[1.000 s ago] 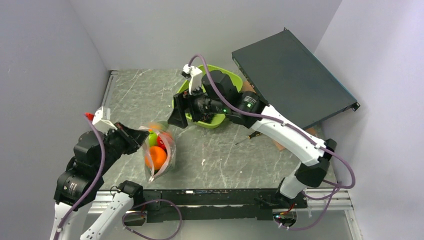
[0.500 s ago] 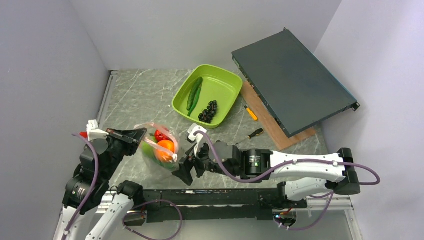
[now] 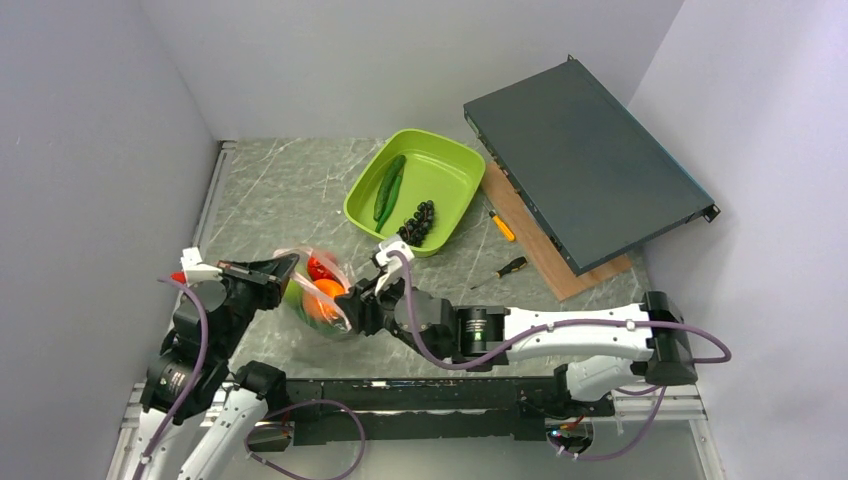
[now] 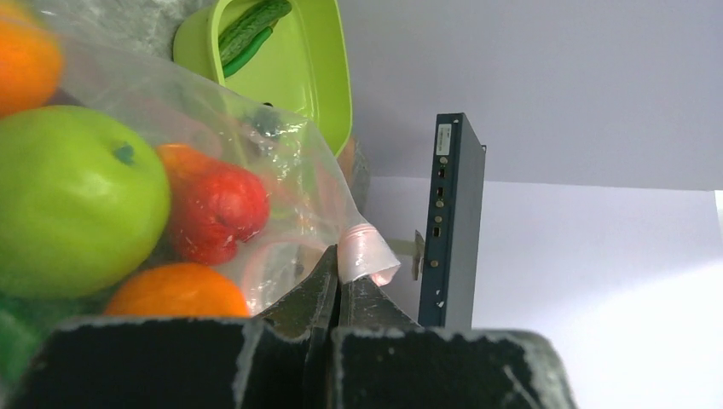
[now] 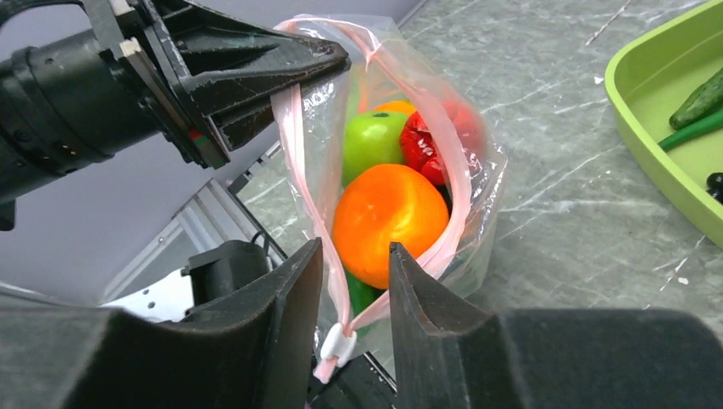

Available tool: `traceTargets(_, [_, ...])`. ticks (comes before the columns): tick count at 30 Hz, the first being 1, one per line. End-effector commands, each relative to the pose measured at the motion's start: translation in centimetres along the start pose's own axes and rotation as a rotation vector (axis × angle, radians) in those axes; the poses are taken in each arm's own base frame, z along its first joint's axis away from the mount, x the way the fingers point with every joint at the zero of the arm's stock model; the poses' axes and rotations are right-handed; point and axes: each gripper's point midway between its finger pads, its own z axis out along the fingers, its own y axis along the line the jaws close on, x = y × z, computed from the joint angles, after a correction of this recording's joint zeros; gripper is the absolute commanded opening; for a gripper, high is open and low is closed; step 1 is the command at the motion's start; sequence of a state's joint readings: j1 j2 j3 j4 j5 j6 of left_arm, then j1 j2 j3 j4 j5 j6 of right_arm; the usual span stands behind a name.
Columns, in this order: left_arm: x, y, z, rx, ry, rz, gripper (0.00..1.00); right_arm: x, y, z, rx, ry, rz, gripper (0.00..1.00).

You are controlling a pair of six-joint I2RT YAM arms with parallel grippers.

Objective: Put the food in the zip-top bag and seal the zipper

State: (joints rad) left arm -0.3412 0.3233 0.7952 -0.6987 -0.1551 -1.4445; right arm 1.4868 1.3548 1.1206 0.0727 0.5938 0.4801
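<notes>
- Our left hand (image 3: pixel 284 268) (image 4: pixel 337 274) (image 5: pixel 337 61) is clamped tight on the zipper (image 5: pixel 288 145), at the end nearer the surface's (image 3: pixel 300 190) left edge, and holds that corner up.
- Our right hand (image 3: pixel 352 300) (image 5: pixel 356 256) is partly open. Its fingers (image 5: pixel 281 298) straddle the zipper's other end, where a white slider (image 5: pixel 338 345) sits. The pads do not look pressed on it, so it grips nothing.
- The bag (image 3: pixel 335 320) (image 4: pixel 281 170) (image 5: pixel 486 170) stands near the surface's near-left corner, its mouth gaping between the two hands.
- Inside it we see an orange (image 5: pixel 388 221) on top, with an apple (image 5: pixel 373 141) (image 4: pixel 77 196) and a red pepper (image 5: pixel 430 141) (image 4: pixel 213 209) behind it.
- The tray (image 3: pixel 450 175) sits toward the far edge, about midway along it and well apart from the bag. A cucumber (image 3: pixel 388 188) and grapes (image 3: pixel 417 222) lie in it.
- Two screwdrivers (image 3: pixel 502 225) lie on the surface just right of the tray, beside a board (image 3: pixel 530 235) under a dark box (image 3: pixel 590 165) at the far-right corner.
</notes>
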Motion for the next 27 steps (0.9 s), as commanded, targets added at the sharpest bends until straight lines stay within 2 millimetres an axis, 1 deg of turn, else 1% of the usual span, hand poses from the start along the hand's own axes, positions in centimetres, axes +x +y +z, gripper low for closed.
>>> traceTargets(1, [-0.3, -3.4, -0.8, 0.134, 0.002, -0.117, 0.00, -0.6, 1.0, 0.9, -0.009, -0.033, 0.050, 0.41])
traceTargets(2, [-0.4, -3.3, -0.9, 0.135, 0.000, -0.120, 0.00, -0.3, 1.3, 0.8, -0.024, -0.014, 0.048, 0.45])
traceTargets(4, [-0.5, -3.1, -1.0, 0.133, -0.010, -0.121, 0.00, -0.1, 1.6, 0.3, -0.042, 0.011, 0.043, 0.49])
traceTargets(6, [-0.7, -3.1, -1.2, 0.132, -0.021, -0.120, 0.00, 0.4, 1.4, -0.1, -0.036, 0.037, 0.022, 0.53])
traceTargets(8, [-0.9, -3.1, -1.3, 0.128, -0.027, -0.113, 0.00, 1.3, 0.9, -0.4, 0.000, 0.084, -0.022, 0.61])
traceTargets(9, [-0.9, -3.1, -1.4, 0.127, -0.030, -0.111, 0.00, 1.4, 0.7, -0.5, 0.018, 0.104, -0.032, 0.63])
traceTargets(10, [-1.0, -3.0, -1.5, 0.124, -0.033, -0.108, 0.00, 2.0, 0.3, -0.6, 0.035, 0.128, -0.041, 0.65])
traceTargets(13, [-1.1, -3.2, -1.7, 0.133, -0.033, -0.115, 0.00, 3.2, -0.1, -0.7, 0.031, 0.140, -0.039, 0.65])
traceTargets(15, [-0.9, -3.3, -1.7, 0.143, -0.026, -0.123, 0.00, 3.4, 0.1, -0.4, 0.017, 0.132, -0.029, 0.62])
traceTargets(16, [-0.9, -3.3, -1.7, 0.144, -0.021, -0.126, 0.00, 3.3, 0.4, -0.2, 0.010, 0.125, -0.028, 0.58])
traceTargets(17, [-0.8, -3.4, -1.8, 0.146, -0.016, -0.128, 0.00, 3.1, 0.6, 0.0, 0.006, 0.117, -0.021, 0.52])
traceTargets(19, [-0.7, -3.4, -1.8, 0.144, -0.013, -0.132, 0.00, 3.3, 1.0, 0.3, -0.014, 0.107, -0.013, 0.48])
traceTargets(21, [-0.7, -3.3, -1.8, 0.143, -0.013, -0.132, 0.00, 3.4, 1.3, 0.7, -0.023, 0.099, 0.002, 0.48])
traceTargets(22, [-0.7, -3.3, -1.8, 0.142, -0.014, -0.133, 0.00, 3.5, 1.4, 0.9, -0.021, 0.104, 0.007, 0.50])
traceTargets(24, [-0.8, -3.1, -1.9, 0.135, -0.016, -0.132, 0.00, 3.8, 1.6, 0.9, -0.025, 0.117, 0.016, 0.57])
traceTargets(27, [-0.9, -2.9, -1.9, 0.131, -0.023, -0.132, 0.00, 4.6, 1.6, 0.8, -0.030, 0.145, 0.027, 0.58])
